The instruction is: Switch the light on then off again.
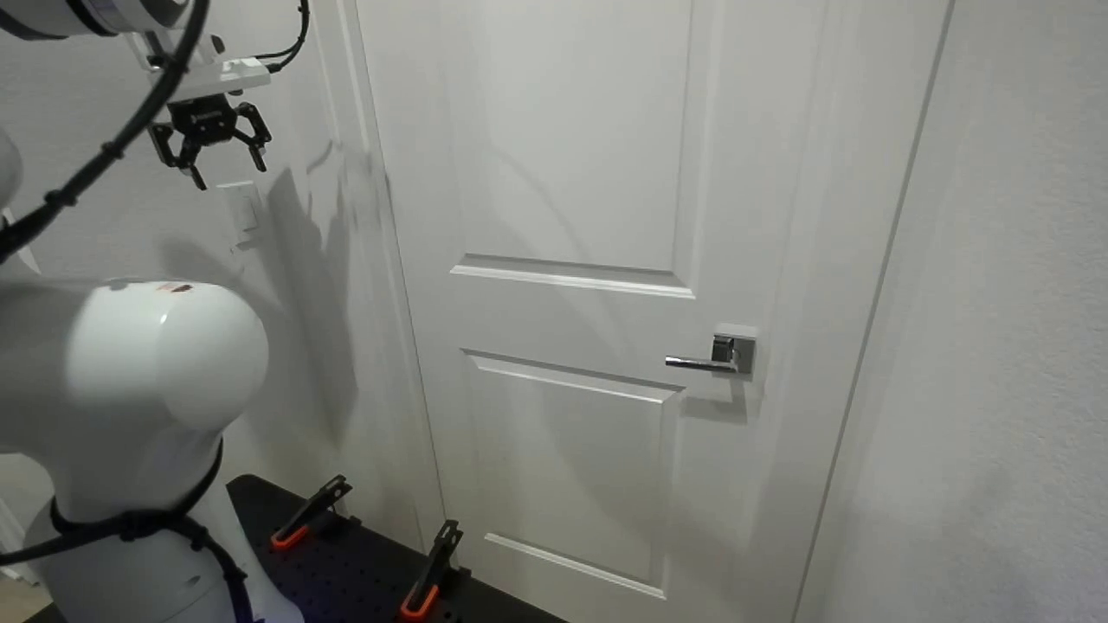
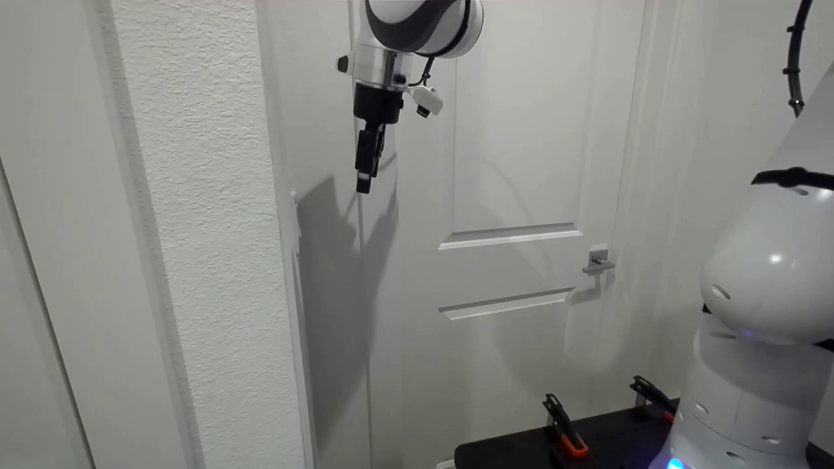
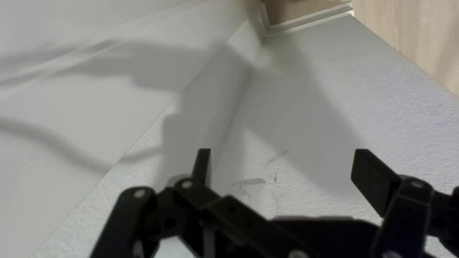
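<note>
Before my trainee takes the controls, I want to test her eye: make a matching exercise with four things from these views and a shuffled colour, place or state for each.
1. fingers
2. light switch
3. door handle
4. clamps

A. silver, on the door
B. black and orange
C. spread apart, empty
D. white, on the wall

1-C; 2-D; 3-A; 4-B

Well apart from the end effector (image 1: 231, 176), both exterior views are looking slightly down, facing the door (image 1: 571, 320) and sharing it, the arm (image 1: 164, 363) and the desk (image 1: 346, 575). The wrist view is sitting just beside the end effector, facing down past its fingers (image 3: 374, 179) toward wall (image 3: 387, 89) and floor (image 3: 412, 25).
</note>
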Robot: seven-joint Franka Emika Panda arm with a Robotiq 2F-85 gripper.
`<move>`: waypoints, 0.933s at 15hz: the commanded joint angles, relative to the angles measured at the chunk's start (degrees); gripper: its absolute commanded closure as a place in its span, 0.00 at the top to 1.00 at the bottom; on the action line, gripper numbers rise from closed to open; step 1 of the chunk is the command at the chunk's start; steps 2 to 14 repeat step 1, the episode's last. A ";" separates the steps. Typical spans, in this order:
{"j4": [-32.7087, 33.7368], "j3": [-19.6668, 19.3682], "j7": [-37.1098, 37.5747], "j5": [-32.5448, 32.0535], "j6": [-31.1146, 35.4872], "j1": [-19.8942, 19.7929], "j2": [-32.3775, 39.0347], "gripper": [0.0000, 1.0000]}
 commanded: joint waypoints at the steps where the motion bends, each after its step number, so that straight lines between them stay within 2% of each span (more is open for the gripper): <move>1: 0.31 -0.10 -0.01 0.15 -0.23 0.22 0.13 1.00; 14: 0.31 -0.10 -0.01 0.15 -0.23 0.22 0.13 1.00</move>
